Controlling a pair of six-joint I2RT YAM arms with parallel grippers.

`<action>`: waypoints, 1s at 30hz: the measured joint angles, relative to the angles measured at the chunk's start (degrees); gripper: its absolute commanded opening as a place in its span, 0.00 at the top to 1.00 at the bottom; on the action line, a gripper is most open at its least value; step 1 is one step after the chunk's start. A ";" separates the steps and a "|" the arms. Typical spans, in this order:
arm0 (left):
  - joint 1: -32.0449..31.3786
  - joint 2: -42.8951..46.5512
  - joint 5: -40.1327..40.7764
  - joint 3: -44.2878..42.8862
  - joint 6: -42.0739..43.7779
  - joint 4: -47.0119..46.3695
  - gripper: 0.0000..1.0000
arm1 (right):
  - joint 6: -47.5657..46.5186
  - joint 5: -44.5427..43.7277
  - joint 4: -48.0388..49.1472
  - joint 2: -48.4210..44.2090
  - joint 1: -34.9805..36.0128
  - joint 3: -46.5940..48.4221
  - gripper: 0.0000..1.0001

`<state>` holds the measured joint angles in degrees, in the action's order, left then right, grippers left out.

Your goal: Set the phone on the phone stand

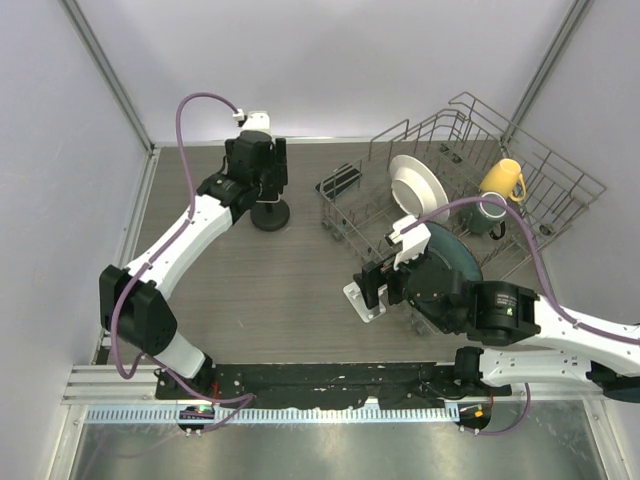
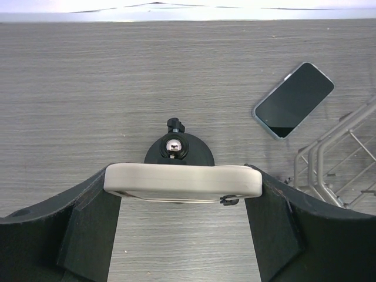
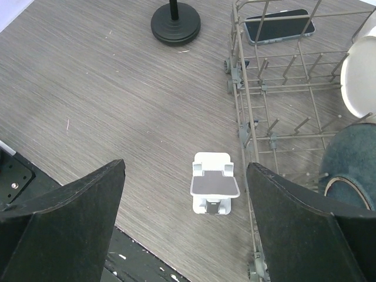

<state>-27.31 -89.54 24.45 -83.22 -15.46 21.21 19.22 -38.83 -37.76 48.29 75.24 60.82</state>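
Ahead-right of left end effector (image 2: 181,176), phone (image 2: 294,100) lay flat on surface (image 2: 88,88) beside rack (image 2: 346,158), ungrasped. Left end effector clamped pale slab (image 2: 147,180), identity unclear. Right end effector (image 3: 185,168) gaped open over white phone stand (image 3: 214,187). Pickup, placement both left to do.

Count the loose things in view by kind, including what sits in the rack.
Dark-screened phone: 1
Stands, black round-based stand and small white angled stand: 2
Wire dish rack: 1
Plates, white plate and teal plate: 2
Mugs, yellow mug and green mug: 2
White flat slab in left gripper: 1
Total: 9
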 measured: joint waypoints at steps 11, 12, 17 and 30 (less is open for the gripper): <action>1.57 0.04 0.00 2.78 -0.37 -2.14 1.00 | 0.48 -0.04 0.00 2.60 -0.39 0.98 0.10; 1.70 0.15 -0.02 3.23 -0.39 -2.84 1.00 | 0.50 -0.04 0.00 2.60 -0.46 1.11 0.10; 2.84 0.79 -0.57 4.70 -0.15 -4.61 1.00 | 0.63 -0.04 0.00 2.60 -0.79 1.44 0.10; 9.09 2.08 -5.60 6.88 2.73 -7.34 1.00 | 0.66 0.35 0.00 3.02 -1.33 1.44 0.10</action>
<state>-18.22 -87.46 18.85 -76.34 -12.73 13.87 19.88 -38.48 -37.76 51.31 73.91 62.26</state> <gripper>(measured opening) 0.791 0.900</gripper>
